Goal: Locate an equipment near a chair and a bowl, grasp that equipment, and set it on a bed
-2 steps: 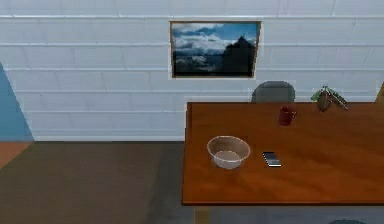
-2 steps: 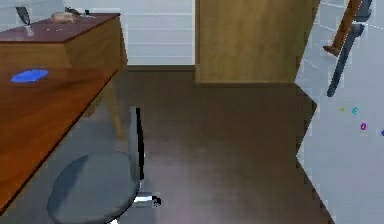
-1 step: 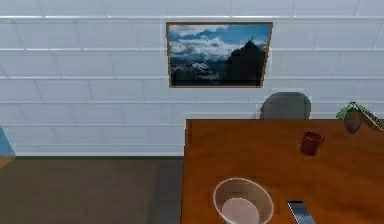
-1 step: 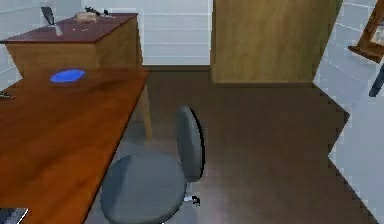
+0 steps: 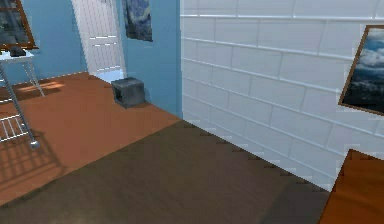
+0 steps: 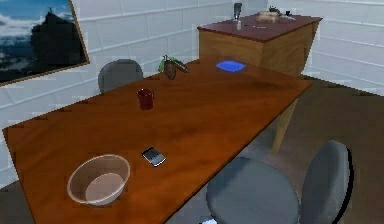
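Note:
A long wooden table (image 6: 210,115) runs across the arm side view. A pale bowl (image 6: 98,180) stands on its near left end, with a small flat dark-and-silver thing (image 6: 153,156) just to its right. Farther along stand a red cup (image 6: 146,98) and a flat blue thing (image 6: 232,67). A small dark and green thing (image 6: 172,66) lies at the table's far edge, next to a grey chair (image 6: 120,73). One more grey chair stands at the near side.
A wooden dresser (image 6: 262,42) with small things on top stands beyond the table's far end. In the forward view a white brick wall (image 5: 270,80) runs along the right. A white door (image 5: 100,35), a dark box (image 5: 128,91) and a wire rack (image 5: 12,110) lie ahead.

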